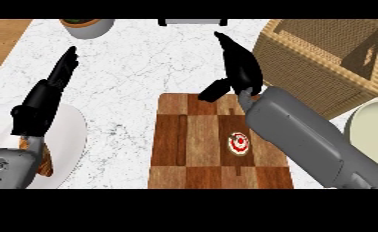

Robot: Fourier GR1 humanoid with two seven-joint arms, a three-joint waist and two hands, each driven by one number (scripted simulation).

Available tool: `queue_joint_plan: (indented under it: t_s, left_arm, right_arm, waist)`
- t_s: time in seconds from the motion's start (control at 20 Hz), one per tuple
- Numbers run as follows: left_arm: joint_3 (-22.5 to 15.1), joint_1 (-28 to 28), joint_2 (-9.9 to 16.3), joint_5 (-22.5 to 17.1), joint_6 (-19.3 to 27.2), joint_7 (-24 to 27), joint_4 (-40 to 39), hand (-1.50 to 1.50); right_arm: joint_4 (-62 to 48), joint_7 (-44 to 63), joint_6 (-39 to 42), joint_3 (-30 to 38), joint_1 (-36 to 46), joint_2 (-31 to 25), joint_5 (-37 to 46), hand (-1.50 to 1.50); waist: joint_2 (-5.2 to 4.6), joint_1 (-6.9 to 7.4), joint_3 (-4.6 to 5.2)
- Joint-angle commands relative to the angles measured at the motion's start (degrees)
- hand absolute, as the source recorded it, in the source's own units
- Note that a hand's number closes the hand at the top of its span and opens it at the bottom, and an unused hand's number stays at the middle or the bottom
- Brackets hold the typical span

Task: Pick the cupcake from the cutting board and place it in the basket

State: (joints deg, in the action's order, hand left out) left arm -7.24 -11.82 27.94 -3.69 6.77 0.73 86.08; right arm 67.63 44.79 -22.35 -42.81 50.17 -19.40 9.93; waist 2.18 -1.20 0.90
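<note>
A small cupcake [238,142] with white icing and a red top sits on the right half of the wooden cutting board [184,146]. My right hand [240,68] hovers above the board's far edge, beyond the cupcake, fingers straight and thumb spread, holding nothing. Its grey forearm passes just right of the cupcake. The woven basket [310,66] stands at the right, close beside that hand. At the left edge my left hand [46,96] rests open with its fingers up.
A white plate [72,136] lies under the left arm at the left. A grey bowl [88,27] with something dark in it stands at the back left. A pale round object [363,123] shows at the right edge. A dark-and-white item [192,22] sits at the back.
</note>
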Motion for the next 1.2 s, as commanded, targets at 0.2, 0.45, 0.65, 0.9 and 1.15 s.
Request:
queue_joint_plan:
  t_s: [0.2, 0.45, 0.65, 0.9, 1.15]
  left_arm:
    - [1.1, 0.7, 0.5, -0.7, -0.7, 0.4, 0.6, 0.0]
    - [0.9, 2.0, -0.6, 0.0, 0.4, 1.1, 2.2, 0.0]
    - [2.7, 2.2, 0.5, -1.2, -2.2, 3.1, -0.6, 0.0]
    - [3.2, 0.4, 0.8, -1.2, -3.0, 1.1, 0.9, 0.0]
    - [2.3, 0.3, -0.9, 0.8, -1.1, 0.4, 1.7, 0.0]
  right_arm:
    - [8.5, 24.6, 29.8, 0.3, 12.0, -2.7, -13.9, -1.5]
    - [12.9, 33.9, 35.8, 1.3, 12.6, -6.1, -21.7, -1.5]
    - [13.6, 33.7, 37.0, 2.6, 12.3, -10.9, -25.5, -1.5]
    - [17.7, 36.0, 35.7, 0.4, 10.5, -12.2, -27.7, -1.5]
    - [16.8, 35.5, 35.5, -3.7, 8.4, -10.9, -28.3, -1.5]
  waist:
    - [-0.6, -0.03, -0.63]
    - [-1.15, 0.01, -0.79]
    - [-1.7, 0.33, -0.8]
    - [-1.71, 0.51, -0.82]
    - [-1.87, 0.93, -0.81]
